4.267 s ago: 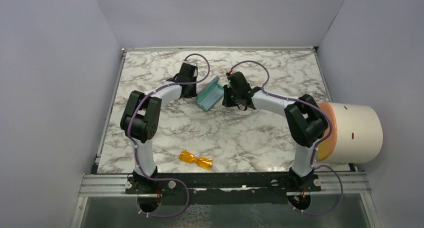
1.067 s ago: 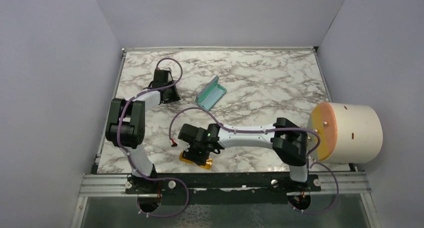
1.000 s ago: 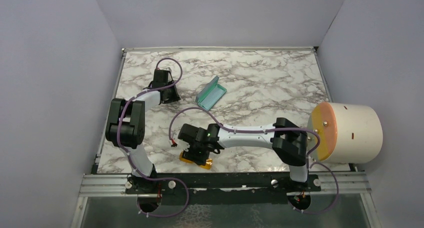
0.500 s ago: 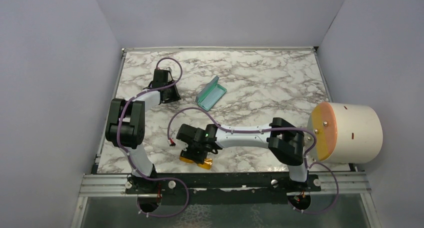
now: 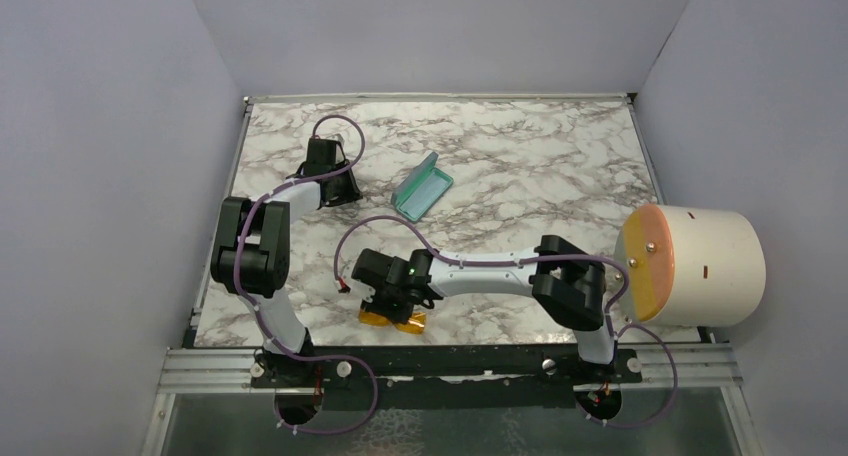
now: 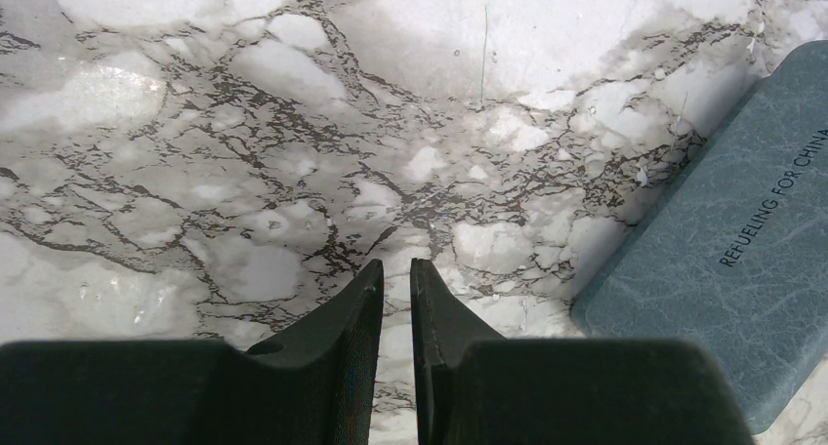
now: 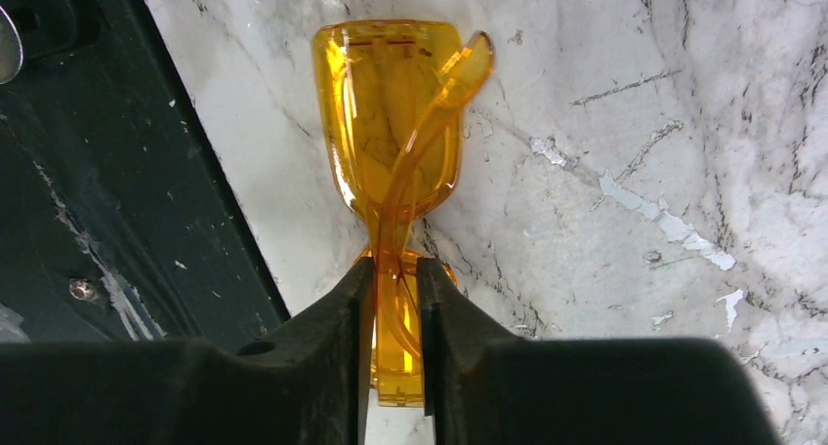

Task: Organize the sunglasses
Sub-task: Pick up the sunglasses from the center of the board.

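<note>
The sunglasses (image 7: 395, 123) lie folded at the near edge of the table (image 5: 520, 176), just beside the black rail (image 7: 98, 172). The right gripper (image 7: 394, 269) is clamped on their narrow middle. The left gripper (image 6: 395, 269), fingers almost together and empty, hangs near the case (image 6: 732, 269).

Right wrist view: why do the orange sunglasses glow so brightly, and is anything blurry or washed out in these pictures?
Right wrist view: light shines through the sunglasses, which look sharp. Left wrist view: glare whitens patches of the table, yet the case lettering is readable. Top view: even light, soft shadows.
</note>
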Tool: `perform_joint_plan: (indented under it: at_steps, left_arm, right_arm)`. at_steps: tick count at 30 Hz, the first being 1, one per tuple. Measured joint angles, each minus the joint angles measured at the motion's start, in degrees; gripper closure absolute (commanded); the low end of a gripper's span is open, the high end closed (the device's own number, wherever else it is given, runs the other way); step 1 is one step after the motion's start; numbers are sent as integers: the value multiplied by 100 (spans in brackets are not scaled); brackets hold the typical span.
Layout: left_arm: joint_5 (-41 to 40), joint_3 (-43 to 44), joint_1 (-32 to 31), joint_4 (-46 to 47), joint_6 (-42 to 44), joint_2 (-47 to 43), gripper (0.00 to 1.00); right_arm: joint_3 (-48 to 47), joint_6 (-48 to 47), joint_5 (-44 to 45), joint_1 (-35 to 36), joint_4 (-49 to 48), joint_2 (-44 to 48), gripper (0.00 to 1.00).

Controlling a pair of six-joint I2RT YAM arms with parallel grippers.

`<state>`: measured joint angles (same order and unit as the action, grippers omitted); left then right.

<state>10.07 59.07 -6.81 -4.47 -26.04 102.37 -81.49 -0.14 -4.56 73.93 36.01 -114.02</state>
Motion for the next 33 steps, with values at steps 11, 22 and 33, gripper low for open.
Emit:
perform_joint_plan:
  at_steps: [11, 22, 33]
  left_arm:
    - [4, -37, 0, 13, -2, -4, 80]
    - [7, -39, 0, 13, -7, -7, 80]
    - [59, -39, 0, 15, -24, -4, 80]
  right_arm:
    - [0, -7, 46, 0, -9, 0, 99]
    - [13, 162, 175, 0, -9, 142, 99]
    - [162, 393, 293, -46, -85, 549, 99]
